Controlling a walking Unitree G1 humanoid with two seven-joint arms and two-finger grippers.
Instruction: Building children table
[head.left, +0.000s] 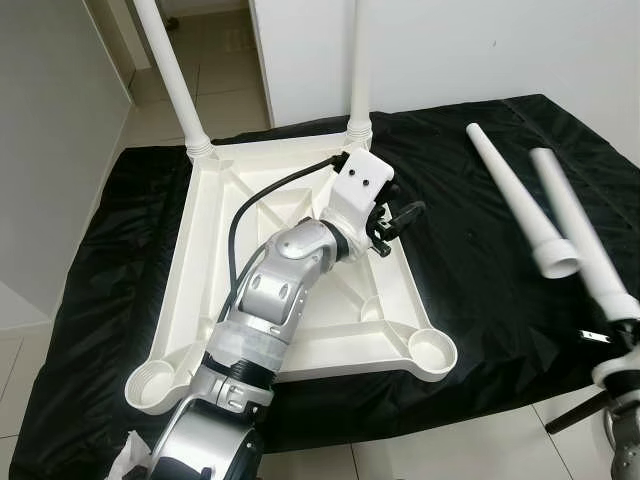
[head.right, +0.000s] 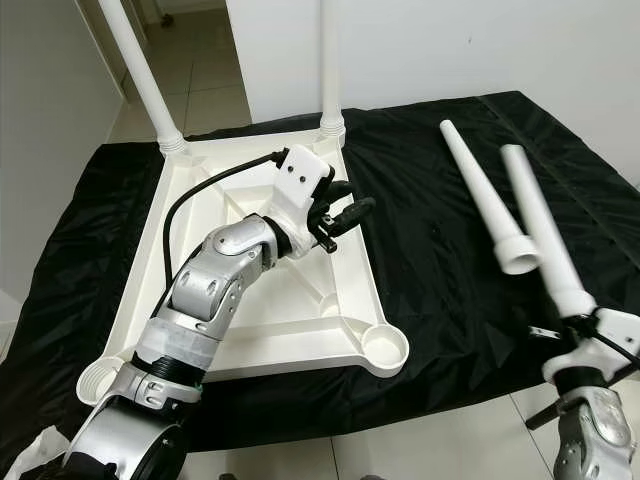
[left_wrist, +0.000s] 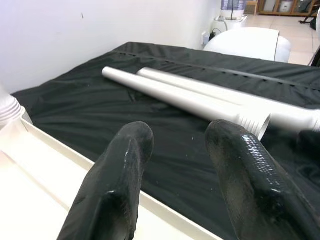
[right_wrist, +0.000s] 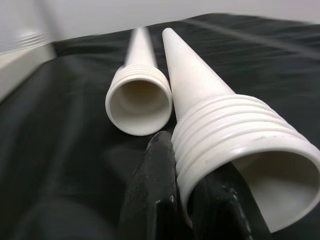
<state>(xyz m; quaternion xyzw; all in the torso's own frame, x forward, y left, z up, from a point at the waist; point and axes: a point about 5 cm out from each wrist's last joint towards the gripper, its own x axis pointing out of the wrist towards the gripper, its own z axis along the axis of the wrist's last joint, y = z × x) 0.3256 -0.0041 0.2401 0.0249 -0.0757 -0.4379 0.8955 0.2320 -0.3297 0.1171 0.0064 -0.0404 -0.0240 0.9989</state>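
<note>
Right gripper (right_wrist: 192, 200) clamped on table leg (head.right: 545, 235), left gripper (left_wrist: 177, 150) open over upturned tabletop (head.left: 300, 200).

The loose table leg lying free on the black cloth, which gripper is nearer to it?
Right. The right gripper grips the neighbouring leg at its threaded end, right beside the free leg. The left gripper hovers open over the tabletop's edge, farther off.

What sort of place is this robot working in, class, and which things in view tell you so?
Probably a room in a home, used as an assembly spot: a tiled floor, plain white walls, and a black sheet spread under the upturned white children's table top and two loose table legs.
</note>
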